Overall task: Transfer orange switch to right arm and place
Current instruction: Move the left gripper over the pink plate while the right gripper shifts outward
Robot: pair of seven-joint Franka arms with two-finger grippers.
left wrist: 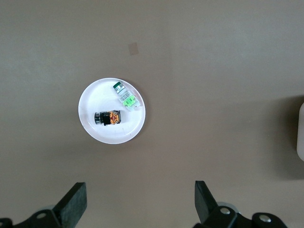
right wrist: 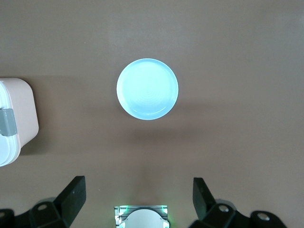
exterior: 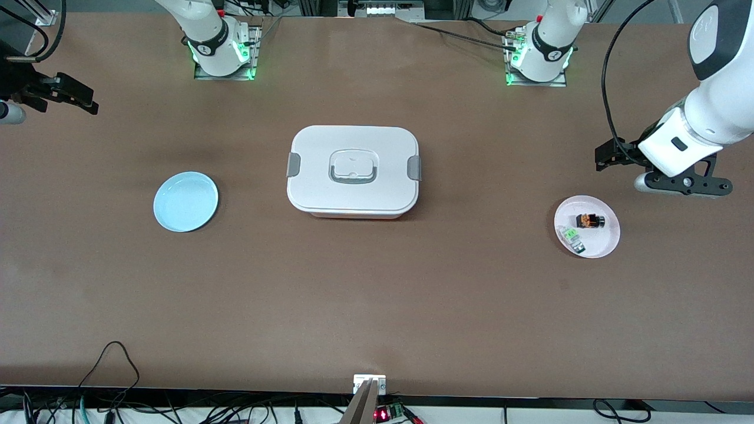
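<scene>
While the orange switch [exterior: 590, 221] lies on the pink plate [exterior: 607, 247] beside a green-and-clear component [exterior: 572, 238], the left tool [left wrist: 140, 202] hangs spread over the worktop [exterior: 377, 306] near the plate; the right tool [right wrist: 139, 199] waits spread, well apart.

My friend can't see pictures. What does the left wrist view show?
A small white plate on a brown table holds the orange switch and a green-and-clear part, lying apart. The left claw hangs open above the table, holding nothing.
</scene>
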